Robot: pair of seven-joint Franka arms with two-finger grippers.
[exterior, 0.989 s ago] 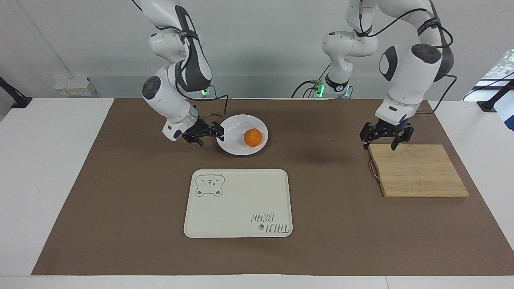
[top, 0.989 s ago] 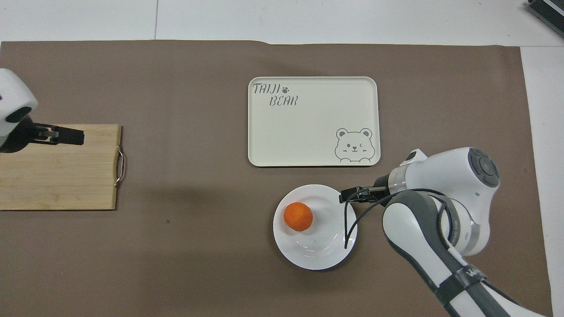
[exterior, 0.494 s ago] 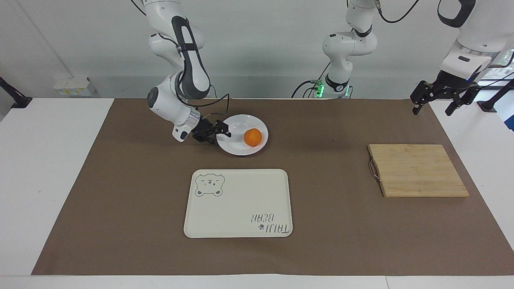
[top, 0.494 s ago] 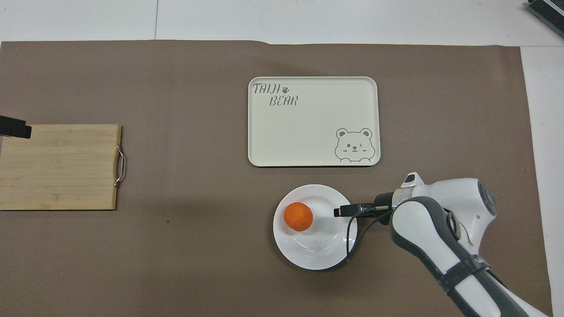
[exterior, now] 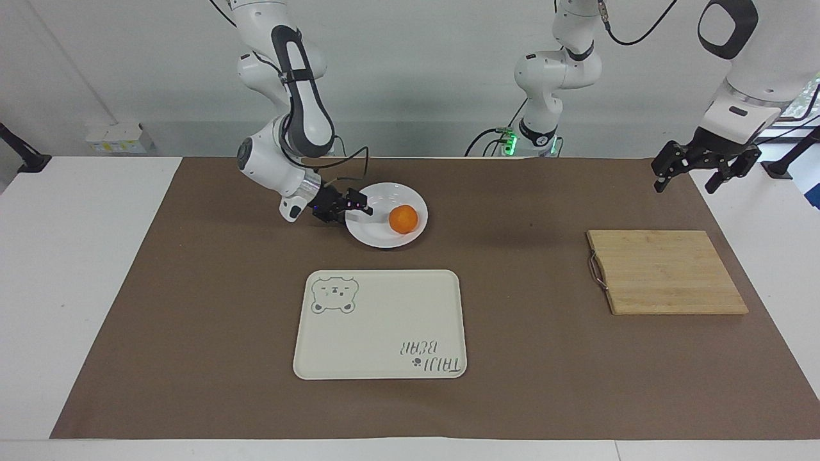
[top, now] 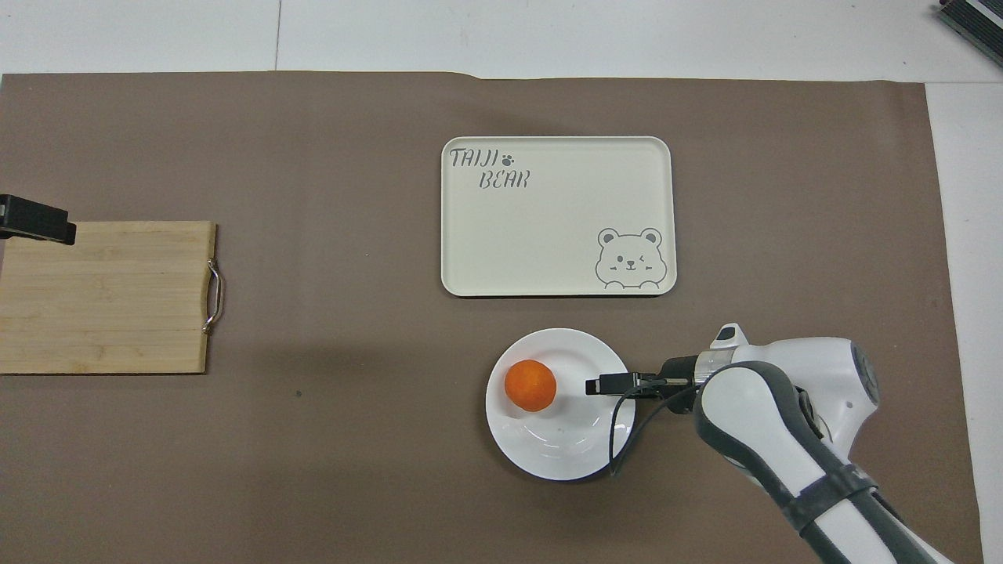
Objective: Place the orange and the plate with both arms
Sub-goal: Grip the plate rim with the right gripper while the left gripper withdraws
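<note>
orange [exterior: 403,219] on plate [exterior: 384,238], beside right gripper [exterior: 360,205]

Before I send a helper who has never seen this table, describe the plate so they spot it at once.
Start at the cream tray with the bear drawing, mid-table. Just nearer the robots lies the plate, with the right gripper at its rim. It is round, plain white, and holds an orange.

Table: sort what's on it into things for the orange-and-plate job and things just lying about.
For the job:
- orange, on the plate
- plate
- right gripper, over the plate's rim, open
- left gripper, raised at the left arm's end of the table, open

Lying about:
- board
- tray, possibly where the plate goes
</note>
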